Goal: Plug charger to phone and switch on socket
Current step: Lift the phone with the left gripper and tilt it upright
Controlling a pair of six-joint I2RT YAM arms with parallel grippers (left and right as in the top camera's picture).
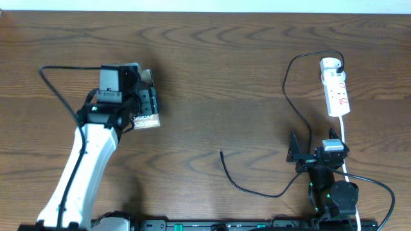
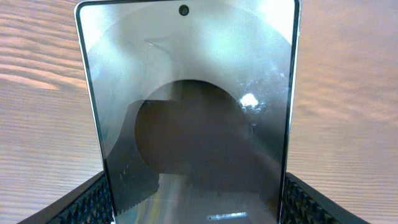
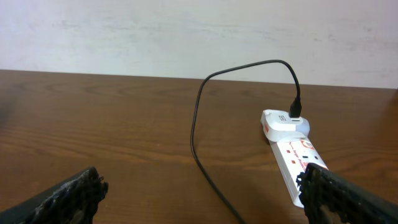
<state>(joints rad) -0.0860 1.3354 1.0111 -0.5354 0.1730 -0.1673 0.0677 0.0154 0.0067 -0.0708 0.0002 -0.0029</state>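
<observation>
From above, you have the left gripper (image 1: 144,108) out over the left part of the table (image 1: 212,77), clamped on the phone (image 1: 150,104), which sits off the wood in its grasp with pale lettering showing at the near end. The right gripper (image 1: 295,155) is held above the table at the right, near the robot's base, with its jaws spread and nothing in them. The socket (image 1: 335,86) lies at the far right with its rounded end away from you, and its white cord (image 1: 345,138) runs back toward the right arm. The charger (image 1: 253,192) starts at a white adapter (image 1: 329,64) on the far end of the socket, loops left, comes down past the right gripper and curls across the table. Its small plug lies free on the wood between the two arms, well apart from the phone. In the left wrist view the phone fills the frame, upright, its glossy face mirroring the camera, and its lower edges are pinched between the dark fingers (image 2: 93,202) on both sides. In the right wrist view the pads (image 3: 68,199) stand far apart at the bottom corners, released, with the charger cable running between them. The socket is ahead and to the right, with the charger cable arching up out of the adapter against a pale wall (image 3: 186,31). You cannot tell from here how the socket's switch is set.
</observation>
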